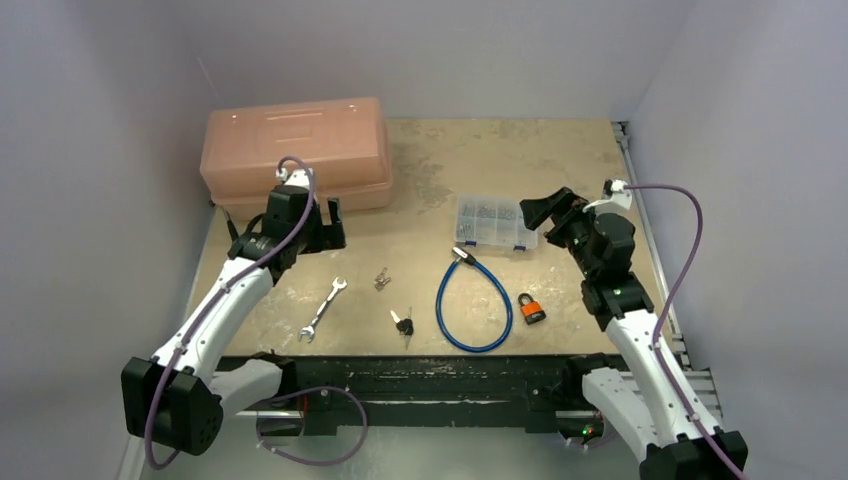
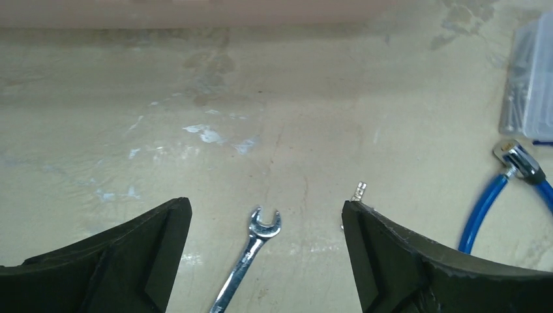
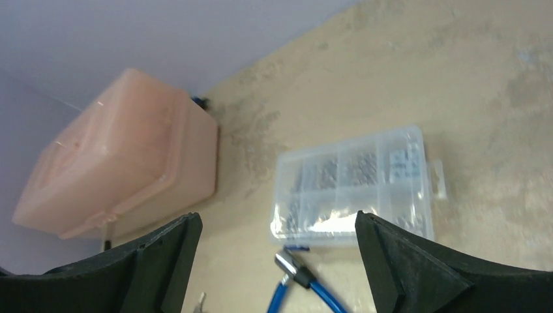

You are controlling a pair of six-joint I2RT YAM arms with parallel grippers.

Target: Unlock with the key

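In the upper left of the overhead view a pink toolbox sits closed at the back of the table. The left gripper hangs just in front of it, jaws spread wide and holding nothing. In the left wrist view its two black fingers frame part of the tabletop. Below it, in the lower left-centre of the overhead view, a silver wrench lies flat on a diagonal, its open end pointing up and to the right. Just right of the wrench lie the small silver keys, and lower, near the table's front edge, the black-headed keys. Both sets lie loose on the wood, apart from each other and from either gripper. Right of centre a blue cable lock forms a loop, its metal head at the upper left of the loop. That head lies just below a clear parts box with blue latches. The orange padlock lies just beside the right side of the loop, well apart from both sets of keys; whether it touches the cable is not clear. Toward the upper right, the right gripper is held above the table beside the parts box. Its jaws are fully apart with nothing between them, and its wrist view looks over the parts box toward the toolbox.
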